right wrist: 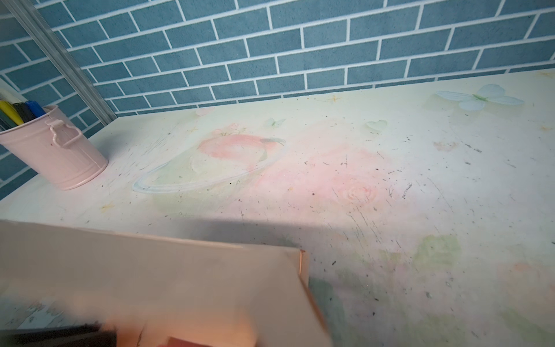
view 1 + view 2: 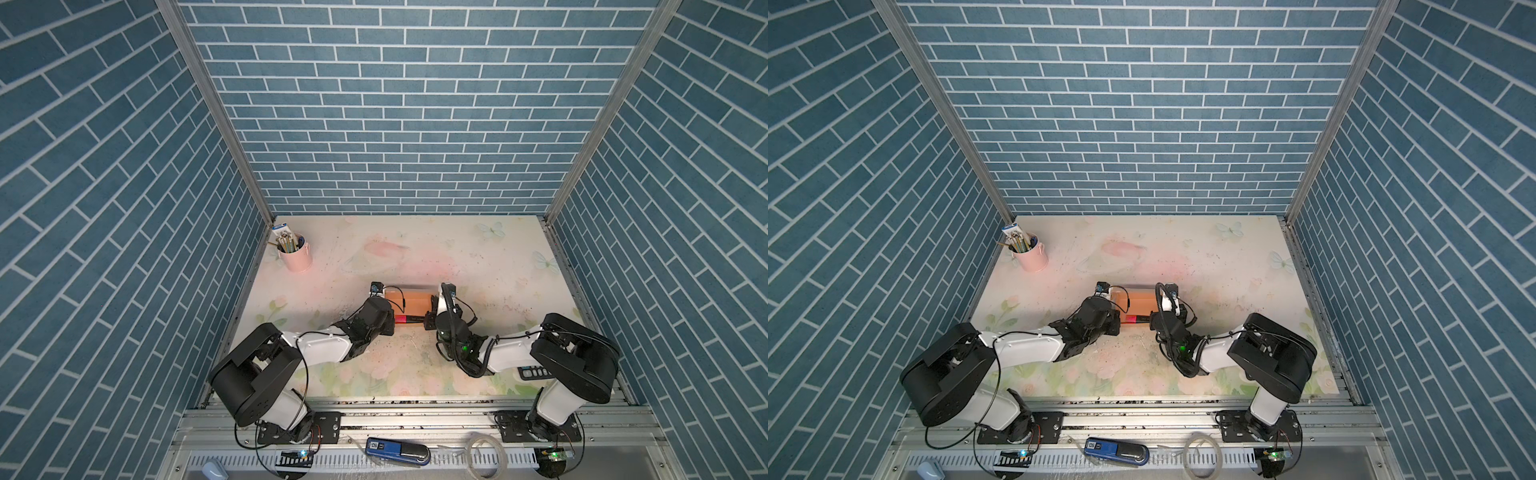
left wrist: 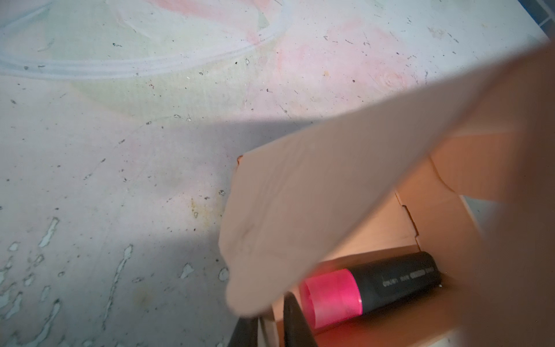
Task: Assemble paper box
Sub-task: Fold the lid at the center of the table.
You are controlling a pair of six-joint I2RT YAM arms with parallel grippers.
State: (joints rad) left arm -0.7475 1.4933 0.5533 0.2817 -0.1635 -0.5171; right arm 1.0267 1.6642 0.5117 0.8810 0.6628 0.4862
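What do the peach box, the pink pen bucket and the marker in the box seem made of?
Peach-orange folded box: thin matte cardboard, with creases and die-cut tabs. Pink pen bucket: probably painted metal, ribbed base, slight sheen. Black marker with pink cap: likely plastic, matte barrel, translucent cap.

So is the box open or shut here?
Open. The box has its lid raised, and a marker lying inside is in plain sight.

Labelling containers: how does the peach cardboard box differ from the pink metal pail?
The peach cardboard box is rectangular, its lid flap raised; the pink metal pail is round. The box holds one pink-capped dark marker lying flat; the pail, several pens standing. Both hold writing tools.
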